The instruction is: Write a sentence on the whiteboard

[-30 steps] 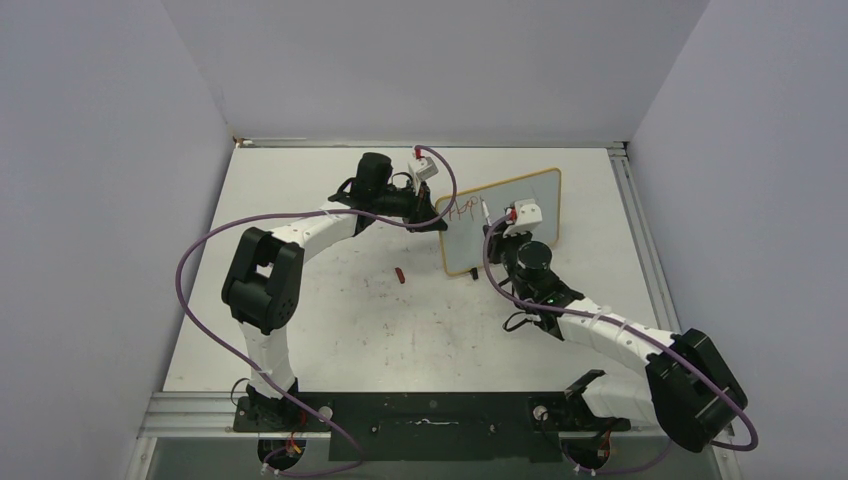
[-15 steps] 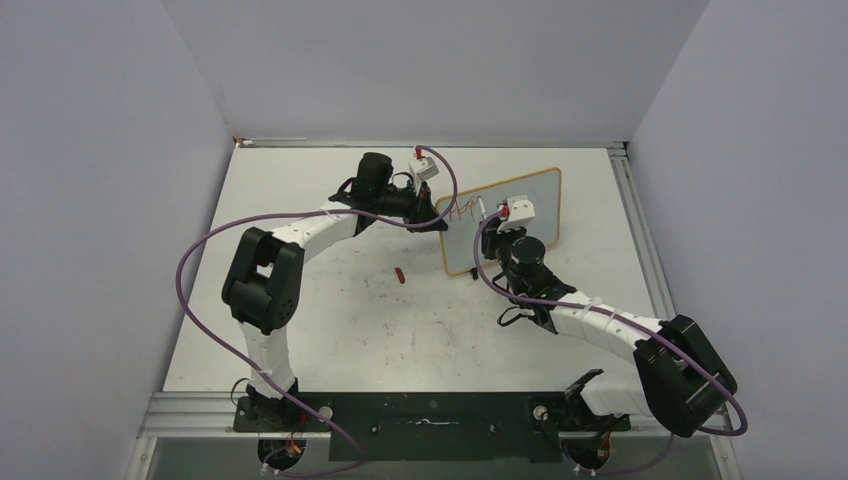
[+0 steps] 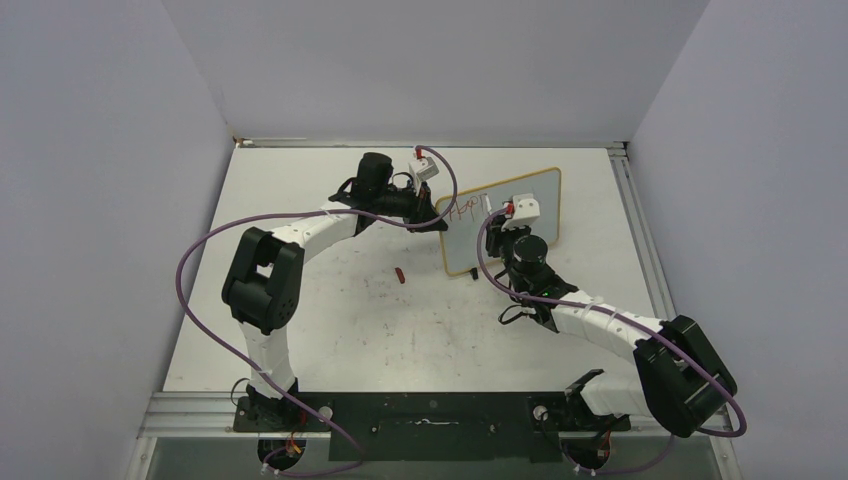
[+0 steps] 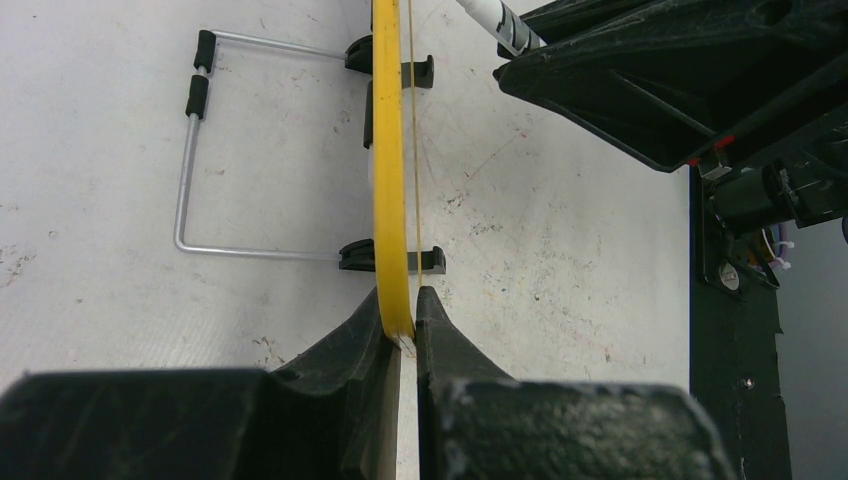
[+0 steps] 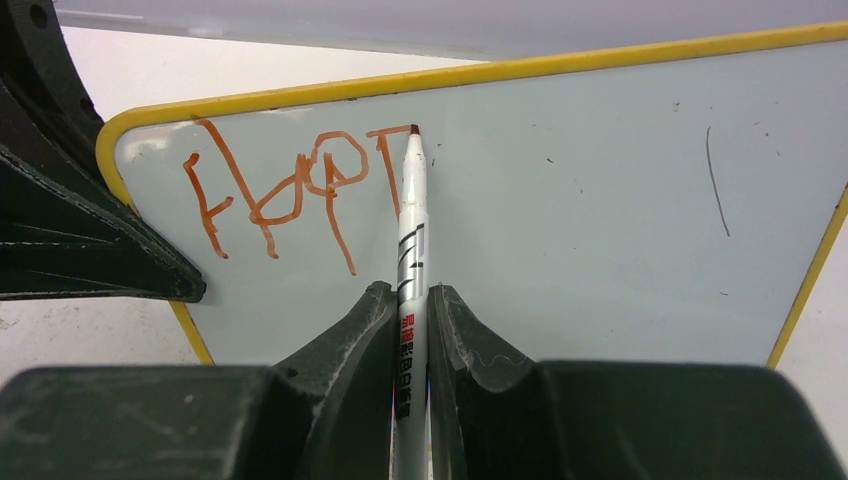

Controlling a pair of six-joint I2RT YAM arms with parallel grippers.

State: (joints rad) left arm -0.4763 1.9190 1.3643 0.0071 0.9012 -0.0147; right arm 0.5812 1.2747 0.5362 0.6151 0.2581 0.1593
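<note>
The whiteboard (image 3: pixel 520 225) stands tilted on the table at the back, white with a yellow-looking frame (image 5: pixel 480 72). Red marker letters reading about "Hap" plus a fresh, unfinished letter sit at its top left; they show faintly in the top view (image 3: pixel 463 210). My left gripper (image 4: pixel 404 310) is shut on the board's left edge (image 4: pixel 388 150), seen edge-on. My right gripper (image 5: pixel 410 300) is shut on a white marker (image 5: pixel 411 230), whose tip touches the board just right of the letters. The right gripper is in front of the board (image 3: pixel 500 222).
A small red marker cap (image 3: pixel 400 275) lies on the table left of the board. The board's wire stand (image 4: pixel 190 180) and black feet (image 4: pixel 360 255) rest on the table behind it. Grey walls close in the table on three sides.
My right arm has shifted a little left and toward the board, bringing the marker along the top line. The left arm and the board have stayed still.
</note>
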